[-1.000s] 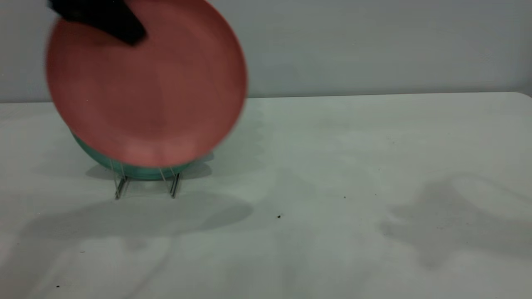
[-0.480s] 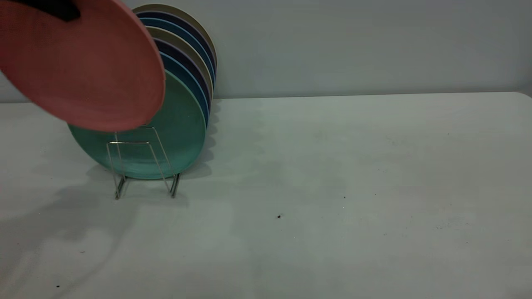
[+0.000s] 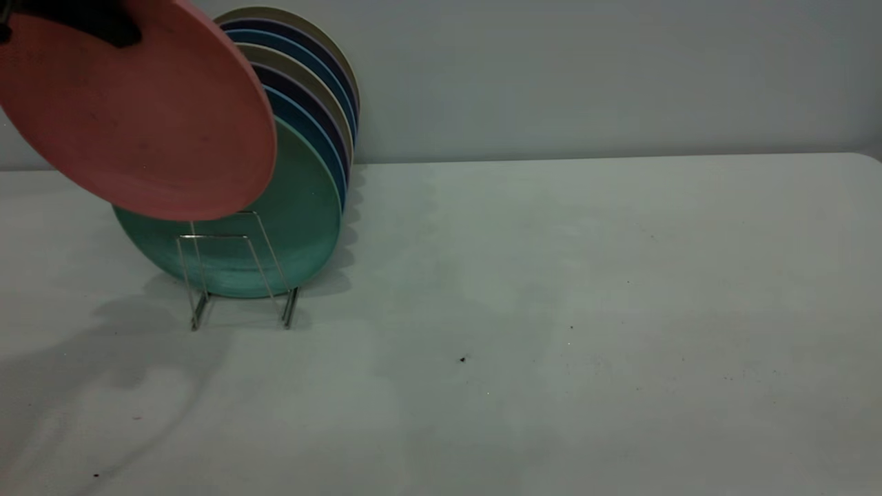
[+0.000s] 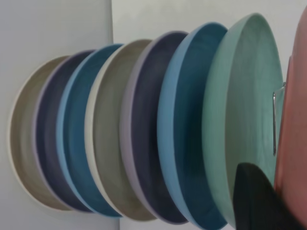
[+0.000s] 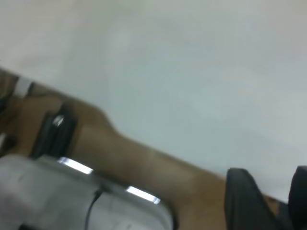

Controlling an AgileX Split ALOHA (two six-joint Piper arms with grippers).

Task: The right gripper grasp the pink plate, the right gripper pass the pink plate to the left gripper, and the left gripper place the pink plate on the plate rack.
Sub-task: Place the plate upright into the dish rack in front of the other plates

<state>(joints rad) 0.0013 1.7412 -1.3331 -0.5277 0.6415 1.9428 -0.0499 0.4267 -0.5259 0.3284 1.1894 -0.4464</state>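
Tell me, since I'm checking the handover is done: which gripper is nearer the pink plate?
Left. The left gripper is clamped on the pink plate at its upper edge, above the plate rack. The right gripper is away, off the exterior view.

White table point(image 3: 551, 275), matte surface, a few small dark specks scattered right of centre. Plate rack point(image 3: 238, 275) stands directly on it at the left side, thin silver wire feet touching the tabletop. Rack holds a row of upright plates: teal-green plate point(image 3: 296, 234) at the front, then blue, dark purple and beige ones behind. Soft shadows lie on the table's front-left area.
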